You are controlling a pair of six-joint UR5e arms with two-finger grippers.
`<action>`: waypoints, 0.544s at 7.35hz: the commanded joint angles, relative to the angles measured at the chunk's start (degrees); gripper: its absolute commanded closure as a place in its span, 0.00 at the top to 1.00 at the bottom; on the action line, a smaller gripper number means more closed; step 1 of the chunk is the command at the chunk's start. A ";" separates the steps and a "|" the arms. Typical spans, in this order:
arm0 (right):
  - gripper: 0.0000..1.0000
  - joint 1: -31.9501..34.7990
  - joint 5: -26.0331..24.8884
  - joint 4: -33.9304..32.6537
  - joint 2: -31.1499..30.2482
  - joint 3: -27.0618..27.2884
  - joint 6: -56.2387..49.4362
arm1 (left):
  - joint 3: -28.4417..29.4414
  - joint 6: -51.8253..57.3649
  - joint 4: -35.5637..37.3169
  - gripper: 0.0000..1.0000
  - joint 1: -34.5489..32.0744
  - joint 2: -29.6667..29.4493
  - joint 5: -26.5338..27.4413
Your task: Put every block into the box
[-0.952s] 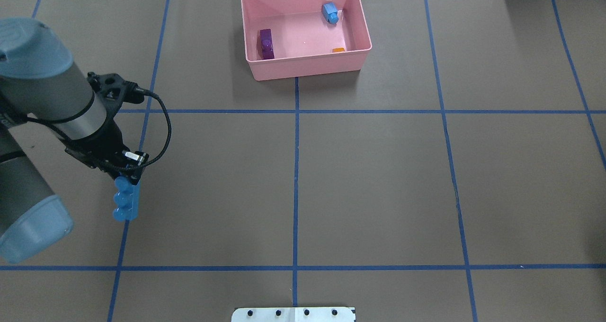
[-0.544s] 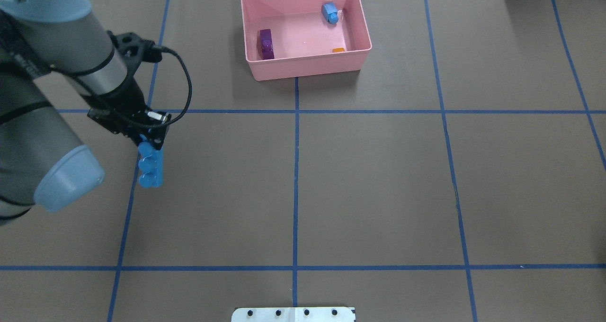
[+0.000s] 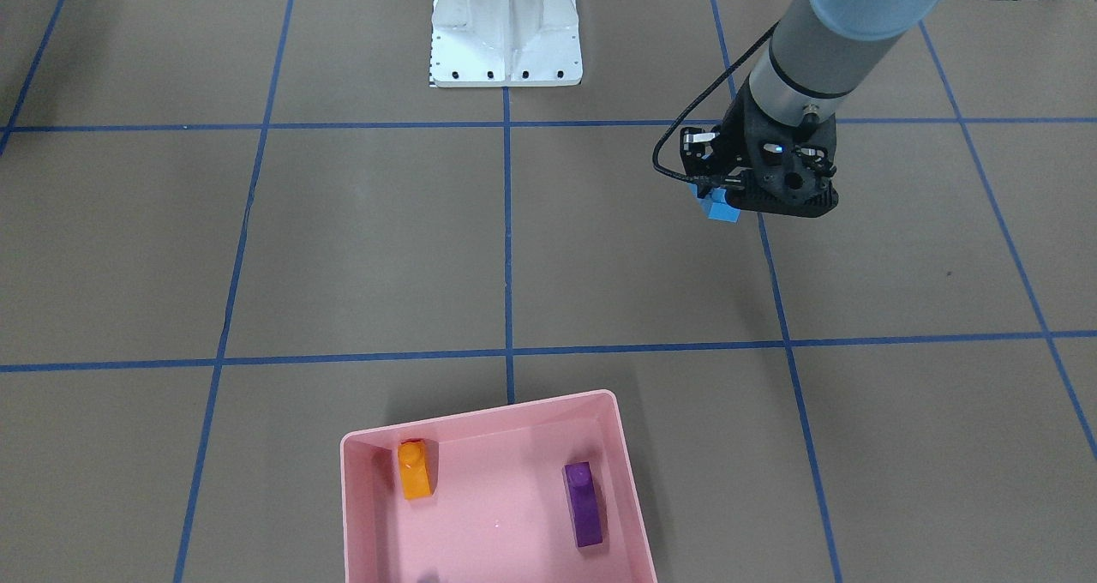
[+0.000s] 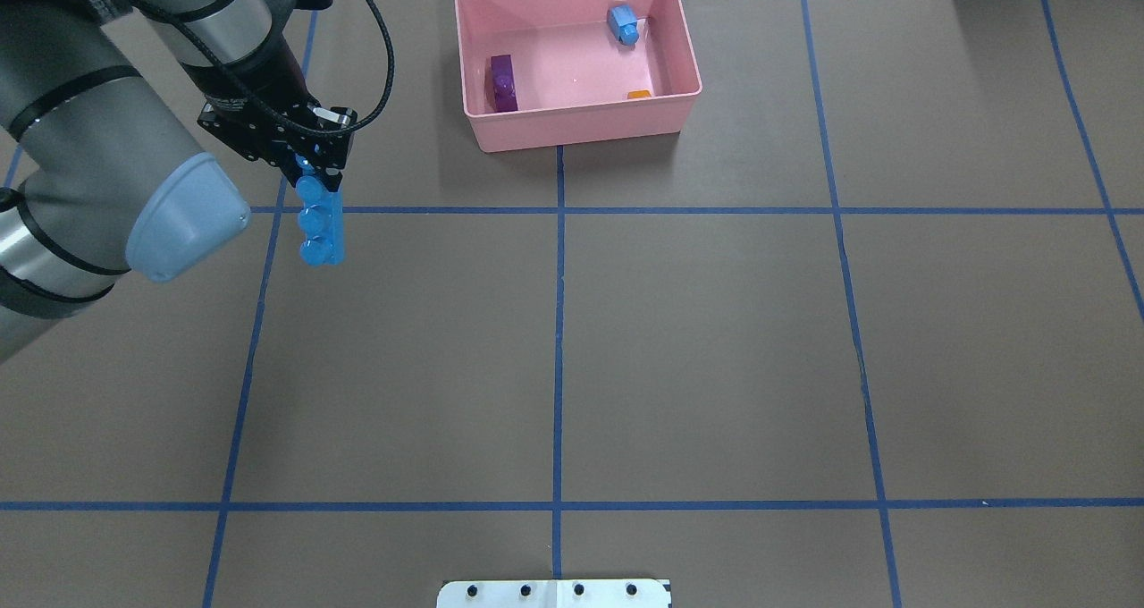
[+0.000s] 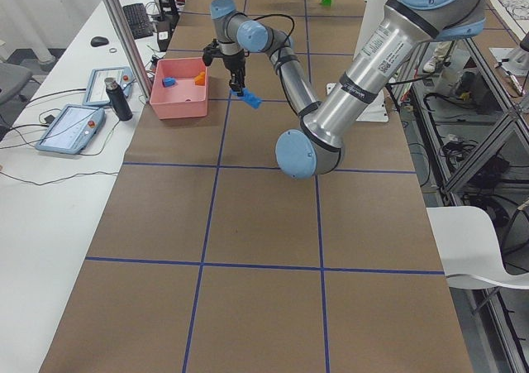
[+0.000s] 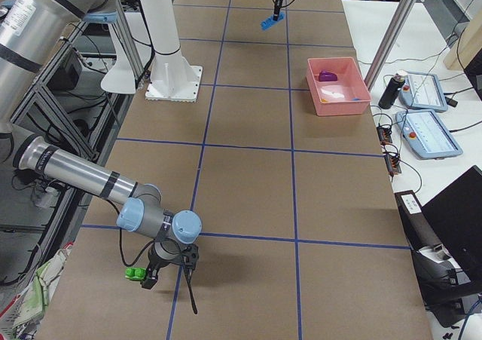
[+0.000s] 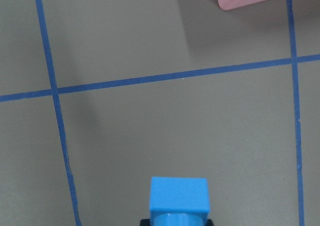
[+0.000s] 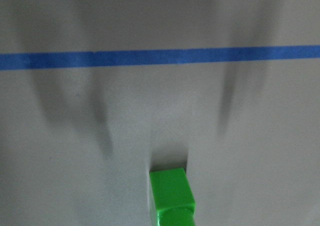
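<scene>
— What is the left tool (image 4: 315,177) doing?

— It is clamped tight on one end of a long blue brick (image 4: 322,223). The rest of the brick juts out past the fingertips, studs to one side, and appears to hang clear of the brown table (image 4: 715,367), over a bare stretch between blue tape lines (image 4: 559,322).

— And the pink box (image 4: 581,127)?

— It is well apart from that tool, off to its side toward the table's middle and farther from the robot's base. In the left wrist view, only a corner of it shows beyond the brick's end.

— What is in the box?

— Three bricks: a purple brick (image 4: 503,82) against the wall nearest the left tool, a small blue brick (image 4: 623,23) at the far wall, and an orange brick (image 4: 638,95) tucked behind the near wall on the side away from the tool.

— And the right tool (image 6: 154,276)?

— It is low over the table's opposite end, far from the box, with a green brick (image 6: 134,274) right at its tip. Whether its fingers are closed on that brick or spread, I cannot tell; the right wrist view shows only the brick.
</scene>
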 commanded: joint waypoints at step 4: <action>0.98 -0.03 2.88 -0.01 3.41 -8.44 -1.17 | 0.13 1.93 0.00 0.00 -2.50 -2.23 0.27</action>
